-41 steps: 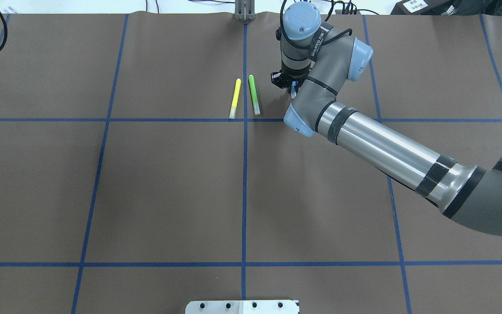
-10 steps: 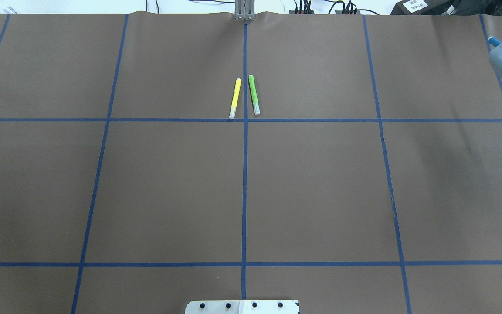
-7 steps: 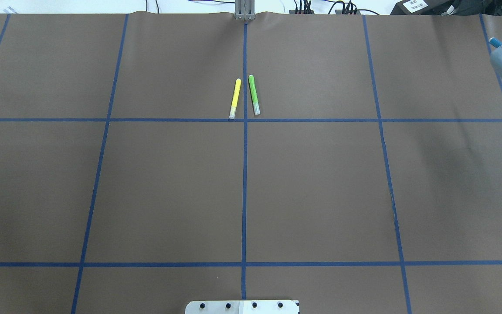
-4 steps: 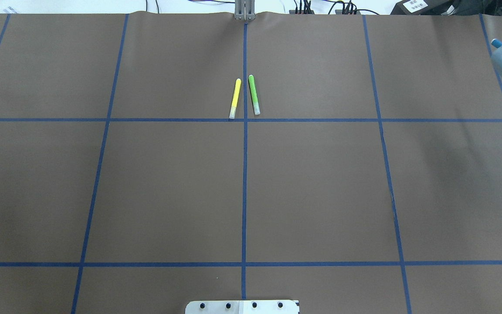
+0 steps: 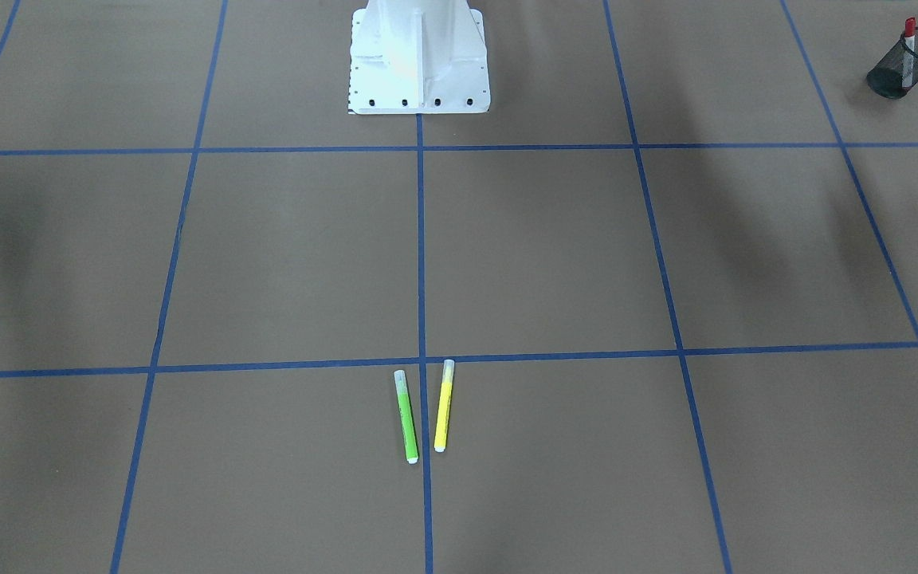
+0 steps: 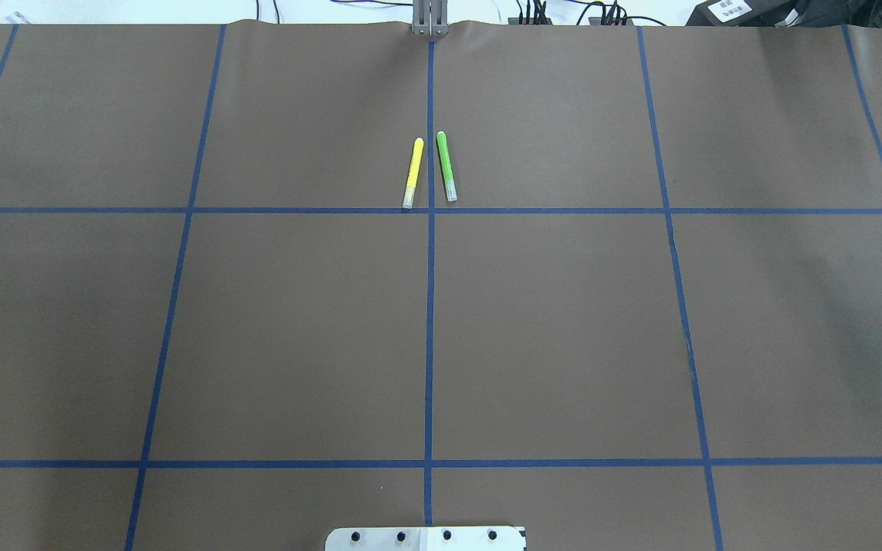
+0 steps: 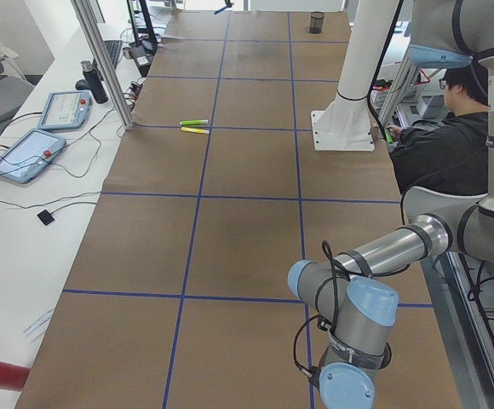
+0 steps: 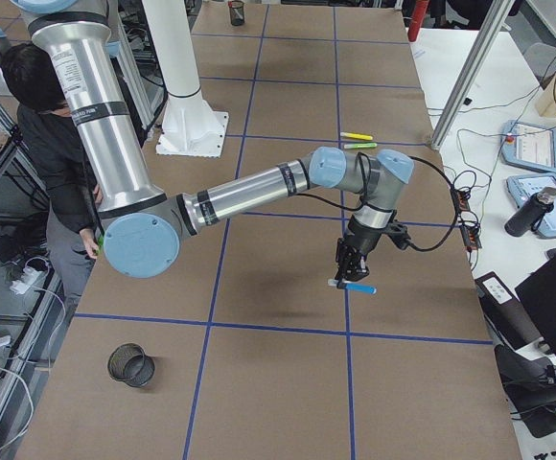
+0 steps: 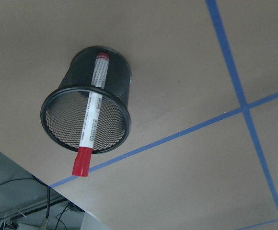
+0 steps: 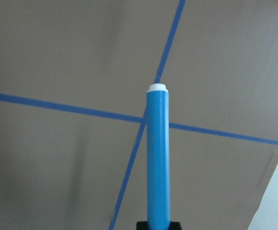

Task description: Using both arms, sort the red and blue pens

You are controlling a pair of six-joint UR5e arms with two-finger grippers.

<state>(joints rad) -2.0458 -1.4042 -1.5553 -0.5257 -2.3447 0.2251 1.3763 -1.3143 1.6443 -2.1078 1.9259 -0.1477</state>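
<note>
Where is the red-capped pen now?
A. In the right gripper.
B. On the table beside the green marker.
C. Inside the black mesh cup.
C: the left wrist view shows the red-capped pen leaning inside the black mesh cup; the right gripper holds the blue pen.

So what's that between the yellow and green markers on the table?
A blue tape line runs between the yellow marker and the green marker; the overhead view shows it best.

Overhead and front views opposed, sharing yellow marker (image 6: 413, 173), right wrist close along blue pen (image 10: 158, 158)
</note>
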